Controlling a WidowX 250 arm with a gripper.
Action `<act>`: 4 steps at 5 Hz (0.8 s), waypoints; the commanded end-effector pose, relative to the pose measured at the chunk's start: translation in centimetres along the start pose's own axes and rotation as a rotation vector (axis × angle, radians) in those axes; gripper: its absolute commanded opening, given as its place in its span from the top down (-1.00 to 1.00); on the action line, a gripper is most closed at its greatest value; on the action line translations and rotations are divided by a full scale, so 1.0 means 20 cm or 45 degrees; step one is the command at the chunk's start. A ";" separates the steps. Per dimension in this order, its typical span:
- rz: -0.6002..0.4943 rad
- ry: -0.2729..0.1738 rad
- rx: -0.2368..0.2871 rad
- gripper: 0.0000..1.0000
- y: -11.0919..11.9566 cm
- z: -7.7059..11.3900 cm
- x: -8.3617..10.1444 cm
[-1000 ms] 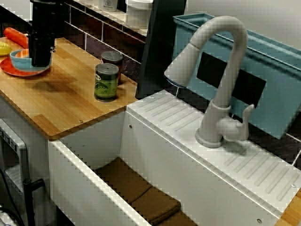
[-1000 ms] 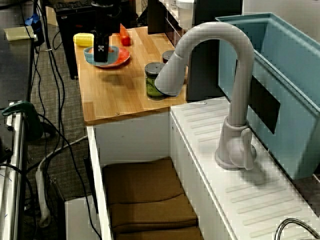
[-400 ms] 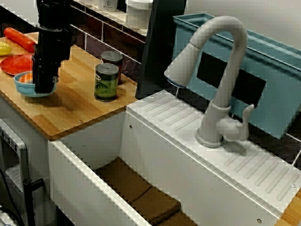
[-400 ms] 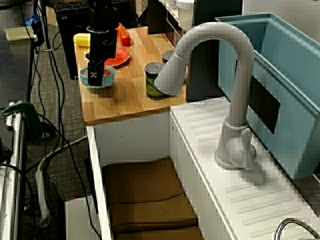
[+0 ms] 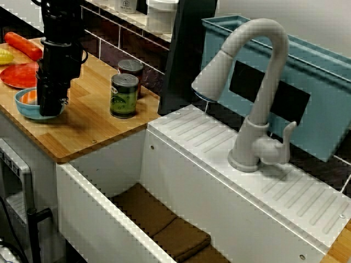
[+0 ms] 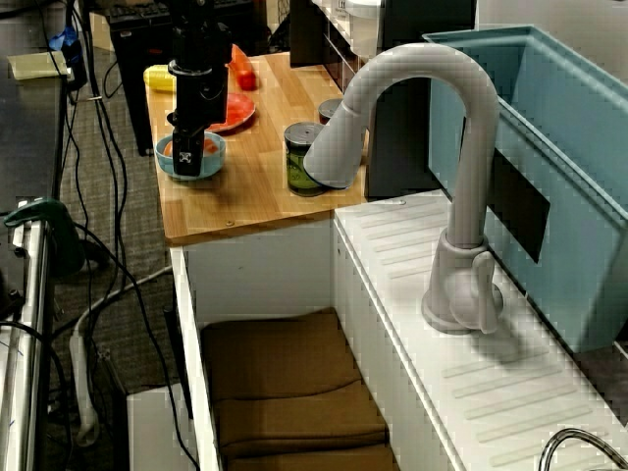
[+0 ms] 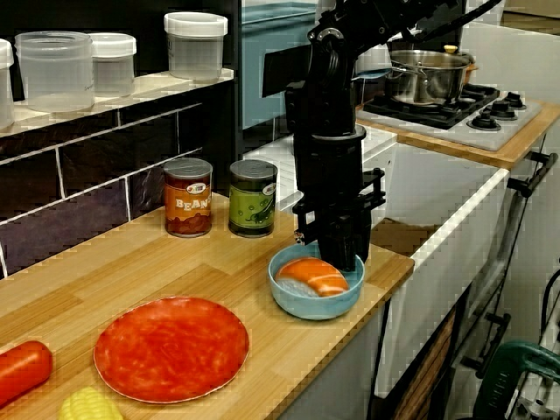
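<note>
Gripper (image 7: 338, 255): black, pointing straight down, fingertips at the sink-side rim of the blue bowl (image 7: 313, 304). None of the views shows whether the fingers are clamped on that rim or parted about it.

Blue bowl: sits flat on the wooden counter (image 7: 122, 271), near the front edge, with an orange piece of food (image 7: 315, 276) inside.

Red plate (image 7: 171, 347): just beside the bowl, on the side away from the sink.

Green can (image 7: 253, 199) and beans can (image 7: 188, 197): upright, side by side, by the tiled back wall behind the bowl.

Carrot (image 7: 22, 369) and corn cob (image 7: 87, 407): at the counter's far end, past the plate.

Grey faucet (image 5: 258, 93): on the white ribbed deck by the sink (image 5: 98, 192), well apart from the gripper.
</note>
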State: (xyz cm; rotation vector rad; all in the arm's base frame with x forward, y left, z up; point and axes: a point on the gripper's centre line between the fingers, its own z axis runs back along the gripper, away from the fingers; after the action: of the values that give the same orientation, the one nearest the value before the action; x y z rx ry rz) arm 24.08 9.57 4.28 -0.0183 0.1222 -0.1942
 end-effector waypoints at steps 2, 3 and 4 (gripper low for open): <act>0.011 -0.030 -0.042 -1.00 0.06 0.12 0.00; 0.034 -0.011 -0.095 -1.00 0.11 0.17 0.02; 0.057 0.000 -0.109 -1.00 0.20 0.19 0.02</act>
State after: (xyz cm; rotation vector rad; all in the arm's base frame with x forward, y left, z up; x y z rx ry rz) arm 25.58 12.46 6.73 -0.1239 0.1673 -0.1458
